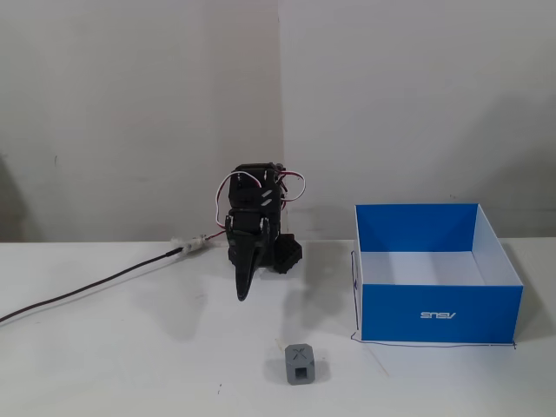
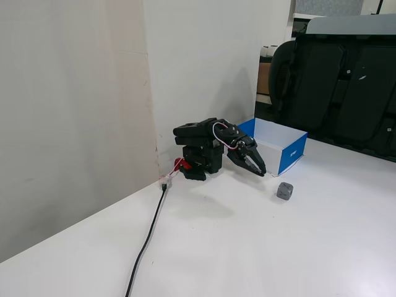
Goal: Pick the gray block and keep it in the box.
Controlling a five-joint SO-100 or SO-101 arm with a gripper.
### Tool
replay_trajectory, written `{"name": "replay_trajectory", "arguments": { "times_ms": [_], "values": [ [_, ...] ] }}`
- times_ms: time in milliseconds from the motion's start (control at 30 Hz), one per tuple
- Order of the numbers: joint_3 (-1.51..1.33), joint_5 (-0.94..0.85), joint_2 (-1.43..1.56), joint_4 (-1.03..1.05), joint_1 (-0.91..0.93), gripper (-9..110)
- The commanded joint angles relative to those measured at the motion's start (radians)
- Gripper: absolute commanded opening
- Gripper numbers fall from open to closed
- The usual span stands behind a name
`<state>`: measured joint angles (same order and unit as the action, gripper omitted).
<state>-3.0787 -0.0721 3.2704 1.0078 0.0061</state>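
Observation:
The gray block (image 1: 300, 364) sits on the white table near the front, with an X on top and a square hole on its front face; it also shows in the other fixed view (image 2: 284, 190). The blue box (image 1: 439, 314) stands open to the right of it, white inside, with an upside-down ASUS logo on its front; in a fixed view (image 2: 292, 153) it stands behind the arm. My gripper (image 1: 242, 294) is folded down near the arm's base, its jaws together and empty, well behind and left of the block; it also shows in a fixed view (image 2: 260, 171).
A black cable (image 1: 95, 287) runs left from the arm's base across the table. A wall stands close behind the arm. A black chair (image 2: 346, 93) stands beyond the table's far edge.

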Motion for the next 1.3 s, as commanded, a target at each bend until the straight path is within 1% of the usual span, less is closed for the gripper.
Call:
{"name": "replay_trajectory", "arguments": {
  "times_ms": [0, 800, 833, 867, 900, 1000, 1267],
  "values": [
    [0.008, 0.025, 0.158, -0.008, -0.020, 0],
    [0.008, 0.034, 0.158, -0.005, -0.003, 0],
    [0.009, 0.026, 0.158, -0.003, -0.011, 3],
    [0.011, 0.025, 0.158, 0.000, -0.008, 11],
    [0.017, 0.020, 0.158, 0.000, -0.009, 3],
    [0.072, 0.031, 0.158, 0.029, -0.040, 9],
    [0.258, 0.025, 0.118, 0.107, -0.133, 12]
  ]
}}
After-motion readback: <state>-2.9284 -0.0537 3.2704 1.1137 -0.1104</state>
